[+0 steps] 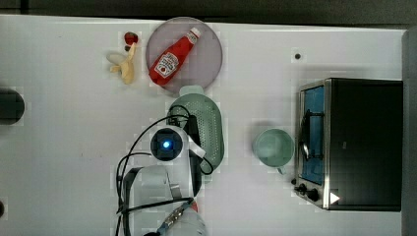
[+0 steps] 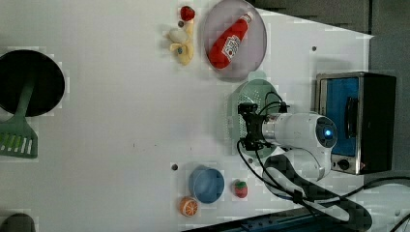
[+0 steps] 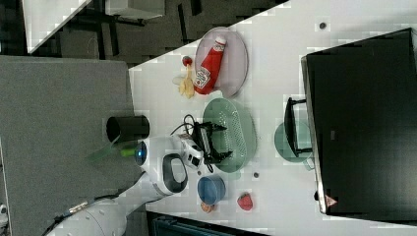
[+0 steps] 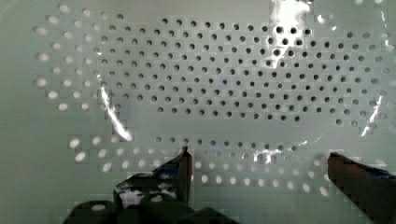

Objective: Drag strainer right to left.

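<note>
Pale mint plastic, finely perforated: the strainer's floor [image 4: 224, 88] lies directly beneath the gripper [image 4: 257, 163], whose two dark fingers [image 4: 184, 165] stand apart inside the basin, clamped on nothing. Whether their tips touch the floor cannot be told. In the top view the strainer [image 1: 209, 125] rests on the white surface [image 1: 74, 147], its long axis running from the purple plate [image 1: 209, 59] toward the robot's base; the fingers sit over its half on the top view's left, the arm covering that rim. Beyond the strainer, on the top view's right, stand the round cup [image 1: 273, 146] and then the toaster oven [image 1: 364, 142]. The ketchup bottle [image 1: 174, 56] lies on the plate.
</note>
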`<action>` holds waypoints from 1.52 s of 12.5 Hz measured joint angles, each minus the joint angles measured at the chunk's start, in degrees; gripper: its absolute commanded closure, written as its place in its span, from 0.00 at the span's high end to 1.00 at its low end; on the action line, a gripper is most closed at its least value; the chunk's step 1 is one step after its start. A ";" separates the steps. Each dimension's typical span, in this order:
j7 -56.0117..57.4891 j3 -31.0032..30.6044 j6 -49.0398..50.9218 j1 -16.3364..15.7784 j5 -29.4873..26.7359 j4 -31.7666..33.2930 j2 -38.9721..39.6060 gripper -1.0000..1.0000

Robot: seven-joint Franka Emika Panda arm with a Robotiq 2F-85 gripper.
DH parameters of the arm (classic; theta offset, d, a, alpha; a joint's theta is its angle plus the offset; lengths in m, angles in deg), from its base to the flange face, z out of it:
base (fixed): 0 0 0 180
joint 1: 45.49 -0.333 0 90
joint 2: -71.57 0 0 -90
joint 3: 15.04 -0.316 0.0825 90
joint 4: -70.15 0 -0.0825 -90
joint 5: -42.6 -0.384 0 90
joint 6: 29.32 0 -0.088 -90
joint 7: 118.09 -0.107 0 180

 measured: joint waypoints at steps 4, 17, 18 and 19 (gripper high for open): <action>-2.57 0.02 2.46 -2.73 -1.41 -2.24 1.41 1.00; -12.59 0.63 8.78 -13.98 -8.06 -13.09 5.62 1.00; -12.93 1.04 9.57 -15.30 -8.23 -13.32 5.68 1.00; -13.60 0.54 9.90 -16.02 -8.29 -13.76 5.93 1.00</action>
